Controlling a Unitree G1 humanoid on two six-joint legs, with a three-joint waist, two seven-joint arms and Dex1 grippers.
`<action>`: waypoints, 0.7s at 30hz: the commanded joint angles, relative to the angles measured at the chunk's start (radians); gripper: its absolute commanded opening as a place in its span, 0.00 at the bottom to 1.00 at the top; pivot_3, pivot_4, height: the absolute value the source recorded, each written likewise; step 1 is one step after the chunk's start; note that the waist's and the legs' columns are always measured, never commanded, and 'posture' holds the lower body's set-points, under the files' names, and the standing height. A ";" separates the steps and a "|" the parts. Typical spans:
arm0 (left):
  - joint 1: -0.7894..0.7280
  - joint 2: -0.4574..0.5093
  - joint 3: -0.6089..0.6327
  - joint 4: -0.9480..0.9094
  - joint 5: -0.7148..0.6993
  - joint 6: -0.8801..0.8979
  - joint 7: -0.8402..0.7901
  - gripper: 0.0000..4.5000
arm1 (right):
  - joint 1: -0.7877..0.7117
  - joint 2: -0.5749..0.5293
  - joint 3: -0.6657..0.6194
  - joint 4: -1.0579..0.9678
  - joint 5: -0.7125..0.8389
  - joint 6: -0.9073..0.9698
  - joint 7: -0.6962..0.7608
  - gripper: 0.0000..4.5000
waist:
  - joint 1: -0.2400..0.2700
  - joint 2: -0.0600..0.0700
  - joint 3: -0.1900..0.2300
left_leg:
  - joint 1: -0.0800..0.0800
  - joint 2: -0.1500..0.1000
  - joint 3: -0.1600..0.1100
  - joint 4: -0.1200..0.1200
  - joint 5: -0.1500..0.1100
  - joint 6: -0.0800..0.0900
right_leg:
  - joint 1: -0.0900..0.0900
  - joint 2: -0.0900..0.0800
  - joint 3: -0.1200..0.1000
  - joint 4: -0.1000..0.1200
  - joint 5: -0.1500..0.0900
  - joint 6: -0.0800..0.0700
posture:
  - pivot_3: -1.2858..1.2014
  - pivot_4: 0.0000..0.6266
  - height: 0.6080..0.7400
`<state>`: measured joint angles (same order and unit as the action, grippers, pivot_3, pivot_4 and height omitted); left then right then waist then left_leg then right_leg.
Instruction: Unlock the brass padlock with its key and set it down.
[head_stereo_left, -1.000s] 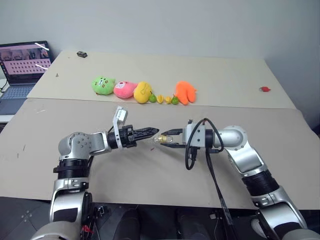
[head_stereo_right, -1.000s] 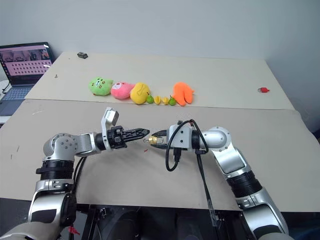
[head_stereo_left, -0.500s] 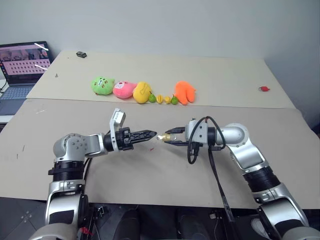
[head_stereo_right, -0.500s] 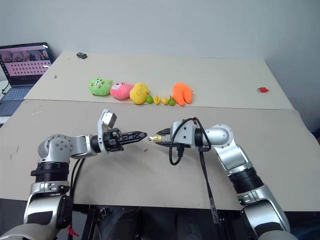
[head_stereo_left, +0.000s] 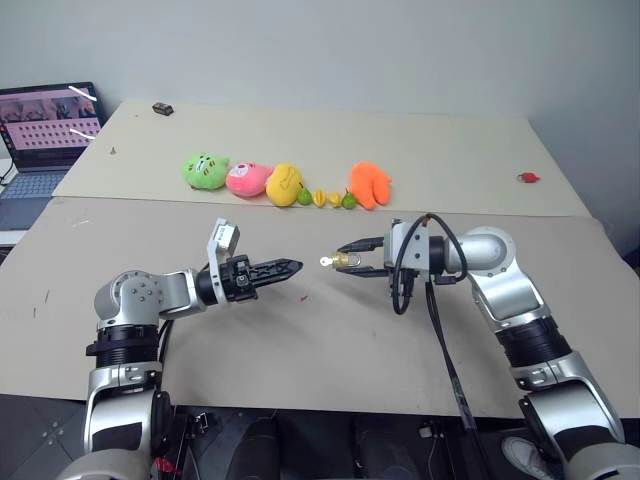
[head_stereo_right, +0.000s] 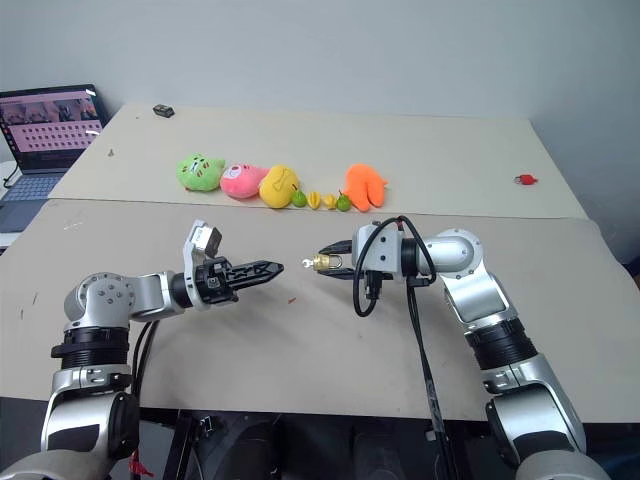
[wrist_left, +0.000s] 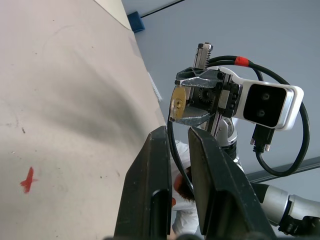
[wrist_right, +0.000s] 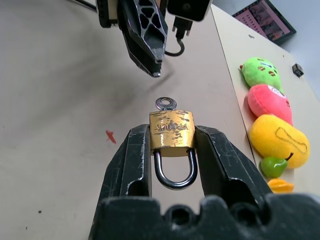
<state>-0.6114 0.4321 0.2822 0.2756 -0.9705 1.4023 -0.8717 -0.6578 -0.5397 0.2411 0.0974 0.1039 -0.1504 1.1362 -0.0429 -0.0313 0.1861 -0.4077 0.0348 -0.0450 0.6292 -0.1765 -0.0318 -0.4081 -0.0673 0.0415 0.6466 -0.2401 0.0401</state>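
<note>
Open gap between left end effector (head_stereo_left: 296, 266) and key (head_stereo_left: 326, 262); plush toys (head_stereo_left: 285, 183) well behind; bare surface (head_stereo_left: 320, 340) below.

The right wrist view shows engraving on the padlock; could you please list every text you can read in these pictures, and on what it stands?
"VF LOCK", roughly; the engraving on the brass padlock is scuffed, so the letters are uncertain.
Laptop: screen content too small to read.
Yellow plush toy: a drawn line, no text.
</note>
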 joint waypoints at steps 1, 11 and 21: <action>-0.028 -0.011 0.014 -0.008 -0.032 0.007 -0.004 0.15 | -0.006 0.011 -0.018 -0.044 0.028 0.005 -0.011 0.20 | 0.001 0.000 0.000 | 0.000 0.000 0.000 0.000 0.000 0.000 | 0.000 0.000 0.000 0.000 0.000 0.000 | 0.52 0.24 0.86; -0.029 -0.057 -0.022 -0.026 -0.034 0.019 -0.004 0.15 | -0.001 0.024 -0.022 -0.050 0.022 0.009 -0.022 0.20 | 0.002 0.000 0.000 | 0.000 0.000 0.000 0.000 0.000 0.000 | 0.000 0.000 0.000 0.000 0.000 0.000 | 0.52 0.24 0.86; -0.045 -0.061 -0.038 0.011 -0.009 -0.020 -0.006 0.15 | 0.008 0.021 -0.023 -0.066 0.026 0.017 -0.028 0.20 | 0.002 0.000 0.000 | 0.000 0.000 0.000 0.000 0.000 0.000 | 0.000 0.000 0.000 0.000 0.000 0.000 | 0.52 0.24 0.86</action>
<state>-0.6282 0.3692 0.2415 0.2825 -0.9784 1.3995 -0.8687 -0.6483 -0.5191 0.2398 0.0678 0.1027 -0.1364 1.1167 -0.0412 -0.0313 0.1861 -0.4079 0.0345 -0.0450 0.6293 -0.1765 -0.0318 -0.4081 -0.0675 0.0414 0.6465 -0.2401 0.0400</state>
